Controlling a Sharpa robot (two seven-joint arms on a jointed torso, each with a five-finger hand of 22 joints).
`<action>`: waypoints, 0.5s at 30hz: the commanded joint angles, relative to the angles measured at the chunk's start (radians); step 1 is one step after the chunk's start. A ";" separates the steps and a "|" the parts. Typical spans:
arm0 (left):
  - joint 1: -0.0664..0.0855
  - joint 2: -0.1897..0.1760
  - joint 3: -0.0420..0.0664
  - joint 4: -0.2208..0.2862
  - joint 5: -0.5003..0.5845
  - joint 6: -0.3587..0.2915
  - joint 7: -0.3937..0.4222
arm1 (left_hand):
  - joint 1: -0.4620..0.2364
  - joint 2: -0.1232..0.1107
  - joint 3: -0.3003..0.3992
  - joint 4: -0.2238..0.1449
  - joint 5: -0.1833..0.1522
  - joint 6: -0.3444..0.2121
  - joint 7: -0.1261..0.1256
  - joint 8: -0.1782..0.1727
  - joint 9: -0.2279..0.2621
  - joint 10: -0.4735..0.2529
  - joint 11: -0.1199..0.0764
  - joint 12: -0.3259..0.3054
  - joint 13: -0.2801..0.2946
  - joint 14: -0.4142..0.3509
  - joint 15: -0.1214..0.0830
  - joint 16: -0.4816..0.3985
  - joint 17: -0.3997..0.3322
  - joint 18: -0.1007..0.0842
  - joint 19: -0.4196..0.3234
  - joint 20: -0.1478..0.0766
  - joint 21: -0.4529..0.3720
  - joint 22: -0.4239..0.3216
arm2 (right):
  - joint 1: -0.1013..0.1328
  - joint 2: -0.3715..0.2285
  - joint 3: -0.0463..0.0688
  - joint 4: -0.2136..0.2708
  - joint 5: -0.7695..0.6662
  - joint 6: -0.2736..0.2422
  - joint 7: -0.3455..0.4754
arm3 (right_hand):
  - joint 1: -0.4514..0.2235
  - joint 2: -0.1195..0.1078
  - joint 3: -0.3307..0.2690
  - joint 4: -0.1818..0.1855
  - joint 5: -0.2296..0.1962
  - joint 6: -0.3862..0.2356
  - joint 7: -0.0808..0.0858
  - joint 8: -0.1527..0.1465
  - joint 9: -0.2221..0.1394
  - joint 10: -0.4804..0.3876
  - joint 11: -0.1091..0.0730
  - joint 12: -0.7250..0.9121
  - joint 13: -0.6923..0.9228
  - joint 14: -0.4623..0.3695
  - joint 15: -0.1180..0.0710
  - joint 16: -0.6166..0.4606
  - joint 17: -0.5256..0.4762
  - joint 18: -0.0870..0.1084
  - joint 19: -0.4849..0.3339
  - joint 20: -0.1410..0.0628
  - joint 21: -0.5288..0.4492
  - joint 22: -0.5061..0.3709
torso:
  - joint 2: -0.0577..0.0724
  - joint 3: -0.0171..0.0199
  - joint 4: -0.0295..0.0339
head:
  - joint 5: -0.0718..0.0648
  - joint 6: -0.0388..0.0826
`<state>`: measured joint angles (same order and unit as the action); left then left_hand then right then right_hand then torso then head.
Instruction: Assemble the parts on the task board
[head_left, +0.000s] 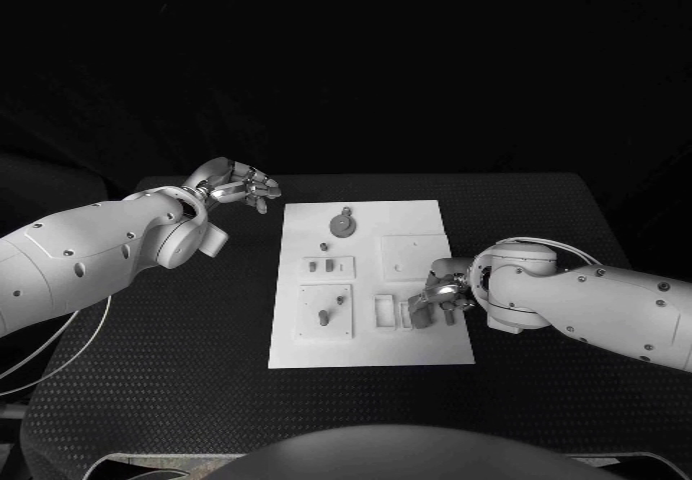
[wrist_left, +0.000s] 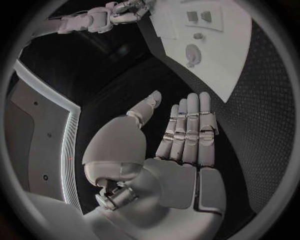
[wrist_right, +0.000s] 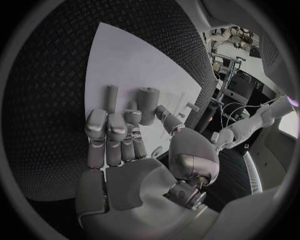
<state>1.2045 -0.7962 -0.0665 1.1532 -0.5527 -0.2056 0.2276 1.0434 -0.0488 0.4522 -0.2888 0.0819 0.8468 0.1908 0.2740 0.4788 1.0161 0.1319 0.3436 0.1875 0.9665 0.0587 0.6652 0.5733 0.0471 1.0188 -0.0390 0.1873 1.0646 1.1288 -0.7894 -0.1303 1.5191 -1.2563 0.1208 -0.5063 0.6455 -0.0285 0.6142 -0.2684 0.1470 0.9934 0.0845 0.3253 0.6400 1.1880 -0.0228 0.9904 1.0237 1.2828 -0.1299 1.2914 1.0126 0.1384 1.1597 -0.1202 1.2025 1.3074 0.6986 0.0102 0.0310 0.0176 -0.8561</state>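
Observation:
The white task board (head_left: 368, 340) lies mid-table. My right hand (head_left: 440, 297) is down at its right near part, fingers curled over two upright grey pegs. In the right wrist view the thumb and a fingertip (wrist_right: 132, 117) close on either side of the thicker peg (wrist_right: 148, 102); the thinner peg (wrist_right: 111, 97) stands free beside it. My left hand (head_left: 238, 185) hovers off the board's far left corner, fingers straight and holding nothing; its flat palm (wrist_left: 187, 165) faces back toward my body. A teardrop-shaped part (head_left: 342, 225) lies at the board's far end.
Small parts sit in a recess (head_left: 327, 265) and on a square panel with pegs (head_left: 327, 310). A slot (head_left: 382, 310) lies just left of my right hand. Black table mat (head_left: 159, 340) runs on both sides of the board.

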 joint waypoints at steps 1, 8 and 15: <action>0.001 0.001 0.001 0.001 0.007 0.012 0.006 | -0.009 -0.003 -0.005 0.002 0.001 -0.002 -0.005 0.007 -0.001 0.002 -0.002 0.007 0.001 0.002 0.000 0.002 0.001 0.016 0.007 -0.001 0.005 0.002 | -0.009 0.001 -0.007 -0.001 -0.004 0.004 -0.013 | 0.054 0.037 0.018 -0.024 0.005 0.010 -0.002 -0.006 0.001 0.003 -0.007 0.007 -0.001 0.007 -0.004 -0.004 0.001 0.123 -0.001 0.007 0.008 0.015 | 0.000 -0.0006 0.0005 | 0.000 0.000; 0.001 0.001 0.001 0.000 0.007 0.012 0.005 | -0.009 -0.002 -0.004 0.001 0.001 -0.002 -0.005 0.007 -0.001 0.001 -0.002 0.007 0.002 0.002 0.000 0.001 0.002 0.016 0.007 -0.002 0.005 0.002 | -0.009 -0.013 -0.007 0.005 0.040 -0.047 -0.002 | 0.085 0.052 0.009 -0.022 0.003 0.021 -0.003 -0.005 0.005 -0.003 -0.007 0.000 -0.008 0.002 -0.004 -0.017 0.000 0.123 -0.008 0.014 0.003 0.013 | 0.000 -0.0005 0.0001 | 0.001 0.000; 0.001 0.001 0.000 -0.003 0.007 0.012 0.005 | -0.010 -0.002 -0.004 0.001 0.001 -0.002 -0.005 0.007 -0.001 0.001 -0.002 0.007 0.002 0.002 0.000 0.001 0.003 0.016 0.007 -0.002 0.005 0.002 | -0.004 -0.032 -0.007 0.026 0.076 -0.083 0.001 | 0.074 0.075 0.005 -0.016 0.004 0.030 -0.005 -0.003 0.006 -0.002 -0.009 -0.003 -0.012 0.003 -0.004 -0.022 -0.002 0.123 -0.011 0.020 -0.001 0.011 | 0.000 -0.0001 0.0007 | 0.001 0.001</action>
<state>1.2045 -0.7960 -0.0666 1.1505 -0.5525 -0.2048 0.2270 1.0434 -0.0488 0.4522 -0.2888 0.0819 0.8468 0.1908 0.2781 0.4788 1.0161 0.1319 0.3476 0.1883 0.9665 0.0587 0.6652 0.5743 0.0525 1.0187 -0.0389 0.1873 1.0654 1.1252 -0.8182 -0.1352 1.5425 -1.2135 0.0630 -0.5050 0.6752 -0.0163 0.6086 -0.2740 0.1473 1.0164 0.0760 0.3149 0.6416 1.1883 -0.0307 0.9913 1.0125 1.2860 -0.1298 1.2729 1.0112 0.1384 1.1488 -0.1066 1.2065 1.3074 0.6984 0.0096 0.0314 0.0185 -0.8557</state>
